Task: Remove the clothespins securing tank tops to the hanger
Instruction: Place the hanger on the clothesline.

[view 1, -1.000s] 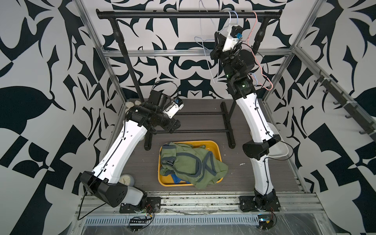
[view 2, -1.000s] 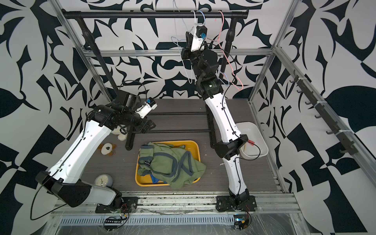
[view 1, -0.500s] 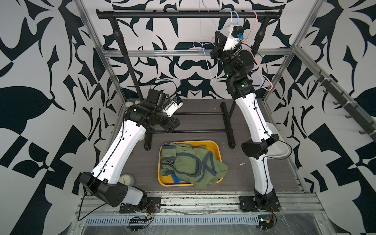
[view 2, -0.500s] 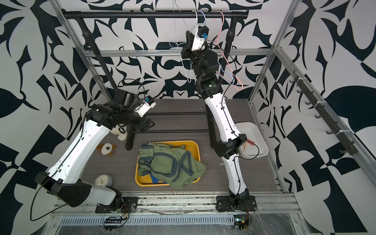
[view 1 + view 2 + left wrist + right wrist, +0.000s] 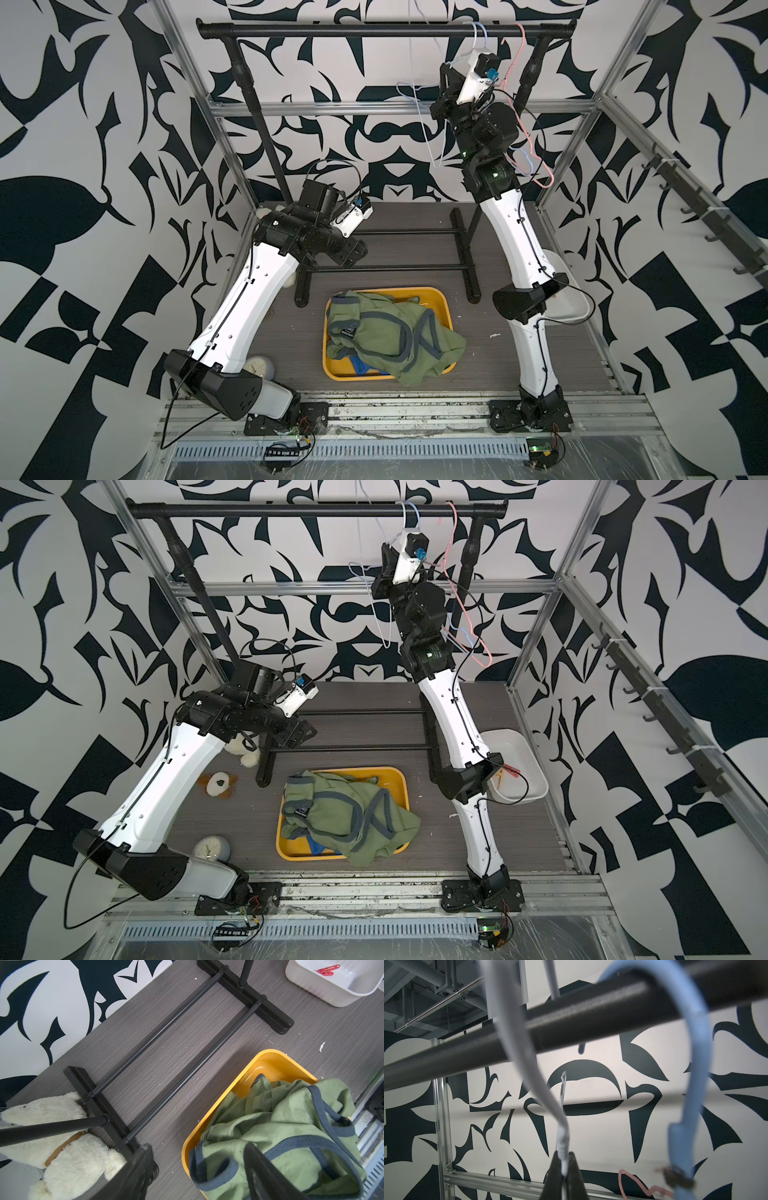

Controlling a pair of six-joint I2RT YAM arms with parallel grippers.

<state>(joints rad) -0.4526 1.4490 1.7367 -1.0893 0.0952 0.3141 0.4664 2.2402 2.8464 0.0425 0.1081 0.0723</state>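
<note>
Clearly, the olive-green tank tops with grey trim [image 5: 386, 332] lie crumpled together in a yellow plastic bin [image 5: 441, 297] at the middle of the grey wood-grain tabletop [image 5: 187, 1043]. In both top views they spill over the bin's near rim. We see a fold of bright blue fabric [image 5: 360, 366] peeking out from beneath them, but we cannot tell its shape.

The red plastic clothespins [image 5: 325, 970] rest inside a white plastic tub [image 5: 332, 998]. The tub stands on the tabletop well apart from the bin, beside the right arm's elbow.

Up above, three hangers hook over the black metal rail [image 5: 591, 1016]: a pale grey-white wire hanger [image 5: 515, 1043], a light blue hanger [image 5: 695, 1047] and a pink hanger [image 5: 620, 1180]. Our right tool [image 5: 563, 1156] is raised to the rail. The right wrist view shows it clamped tight on the twisted neck of the pale grey-white wire hanger, just below its hook.

Our left tool [image 5: 197, 1148] hangs low over the tabletop, its jaws spread wide with nothing between them. In the left wrist view, one of its fingers [image 5: 135, 1174] shows in front of the black rack foot [image 5: 108, 1109] and the other in front of the green cloth. A cream plush toy [image 5: 62, 1126] lies against that same foot.
</note>
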